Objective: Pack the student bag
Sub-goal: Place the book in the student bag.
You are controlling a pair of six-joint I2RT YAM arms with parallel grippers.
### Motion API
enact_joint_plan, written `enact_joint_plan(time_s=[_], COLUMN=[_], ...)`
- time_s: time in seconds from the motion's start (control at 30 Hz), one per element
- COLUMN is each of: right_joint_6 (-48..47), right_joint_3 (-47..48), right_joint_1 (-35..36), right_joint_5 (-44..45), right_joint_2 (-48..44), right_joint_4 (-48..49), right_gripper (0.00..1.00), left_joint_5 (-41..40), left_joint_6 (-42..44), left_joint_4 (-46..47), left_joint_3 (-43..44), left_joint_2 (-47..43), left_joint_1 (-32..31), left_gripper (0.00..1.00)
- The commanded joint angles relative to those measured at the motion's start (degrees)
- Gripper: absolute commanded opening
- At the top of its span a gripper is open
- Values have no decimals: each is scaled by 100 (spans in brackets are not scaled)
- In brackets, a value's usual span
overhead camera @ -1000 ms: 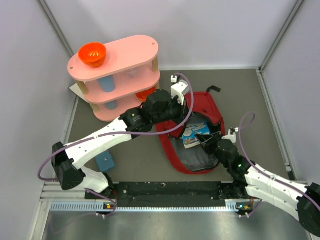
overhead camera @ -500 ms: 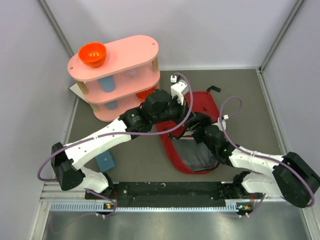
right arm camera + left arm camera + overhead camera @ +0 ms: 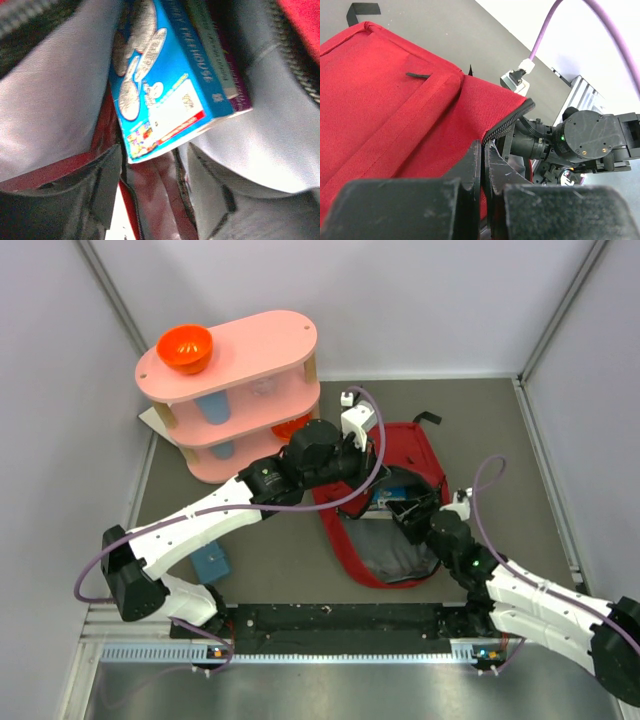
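Pink shelf [image 3: 262, 344] w/ orange bowl [image 3: 185, 348]

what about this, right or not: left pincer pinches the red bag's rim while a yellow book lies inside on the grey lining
Not quite. The book is blue, not yellow; the right wrist view shows it. The left pincer does pinch the red bag's rim, with the book inside on the grey lining.

Robot laboratory test cell: plain white panels [image 3: 420, 300] enclose a grey bench [image 3: 490, 430]; slotted aluminium rail [image 3: 340, 652] at 6 o'clock.
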Motion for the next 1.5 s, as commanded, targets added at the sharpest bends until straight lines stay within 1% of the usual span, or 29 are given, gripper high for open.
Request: enact_joint_plan(time_s=[0.0, 0.17, 0.2, 0.23, 0.3, 0.33, 0.37, 0.47, 0.6, 0.67, 0.7, 0.77, 0.8, 0.83, 0.87, 0.9, 0.93, 0.97, 1.0, 1.03, 1.07, 1.1, 1.17, 1.2, 1.23, 1.27, 1.33, 1.4, 1.47], right_joint_6=[62, 80, 45, 53, -60, -209, -306, -403, -492, -544, -579, -650, -763, -842, -904, -1096, -1150, -1186, -1247, -1221, -1178, -1238, -1370, -1231, -1178, -1142, -1107, -1256, -1396], right_joint_3=[-277, -190, -137, -128, -163, -181, -146, 231, 469, 452, 400, 329, 285, 259, 250, 241, 232, 224, 189, 162, 136, 118, 188, 388, 504, 714, 899, 1137, 1356], right_joint_1=[-23, -23, -23, -14, -14, -23, -31, -31, -75, -75, -84, -76, -75, -75, -75, -84, -67, -58, -49, -49, -49, -49, -49, -40, -49, -49, -40, -49, -49], right_joint_5=[127, 58, 66, 92, 66, 40, 22, 179, 181, 119, 93, -3, -48, -92, -196, -267, -303, -294, -242, -146, 125, 232, 548, 680, 899, 1006, 1295, 1489, 1814], right_joint_2=[-19, 516, 605, 806, 948, 1044, 1158, 1343, 1502, 1476, 1371, 1169, 1003, 618, 336, 46, -653, -1008, -1360, -1781, -2446, -2810, -3617, -3831, -4024, -4348, -4518, -4790, -4765], right_joint_4=[352, 635, 774, 889, 1248, 1825, 1935, 1620, 1655, 1637, 1611, 1480, 1253, 1015, 735, 44, -354, -750, -1571, -1893, -2235, -2483, -3369, -3782, -4621, -4925, -5523, -5657, -5675], right_gripper=[50, 45, 38, 19, 13, 11, 11, 10, 11, 22, 26, 38, 44, 51, 53, 55, 57, 58, 60, 60, 60, 61, 62, 63, 63, 63, 64, 66, 69], left_joint_5=[102, 111, 102, 102, 119, 137, 155, 216, 251, 234, 225, 190, 172, 137, 120, 102, 67, 58, 49, 41, 40, 23, -3, 5, 23, 32, 84, 285, 593], left_joint_6=[7, 8, 7, -10, -19, -19, -28, -63, -54, -37, -10, 7, 16, 25, 25, 51, 60, 60, 60, 51, 25, -36, -80, -80, -72, -46, -10, -1, -1], left_joint_4=[446, 420, 429, 429, 420, 420, 420, 464, 447, 412, 403, 385, 368, 367, 359, 332, 297, 288, 306, 297, 375, 437, 490, 490, 464, 412, 359, 341, 350], left_joint_3=[49, 22, 13, 13, -4, -4, -4, -13, -4, -13, -30, -100, -136, -171, -250, -285, -346, -399, -443, -496, -636, -707, -804, -804, -778, -760, -769, -795, -822], left_joint_2=[-139, -165, -174, -165, -165, -165, -165, -156, -147, -165, -182, -218, -253, -270, -288, -314, -341, -358, -411, -437, -464, -516, -534, -543, -534, -534, -534, -508, -464], left_joint_1=[14, 14, 14, 14, 14, 14, 14, 14, 14, 14, 14, 14, 14, 14, 14, 14, 14, 14, 22, 23, 23, 23, 31, 23, 31, 31, 31, 31, 31], left_gripper=[0, 0, 0, 0, 0, 0, 0, 0, 0, 0, 0, 0, 0, 0, 0, 0, 0, 0, 0, 0, 0, 0, 0, 0, 0, 0, 0, 0, 0])
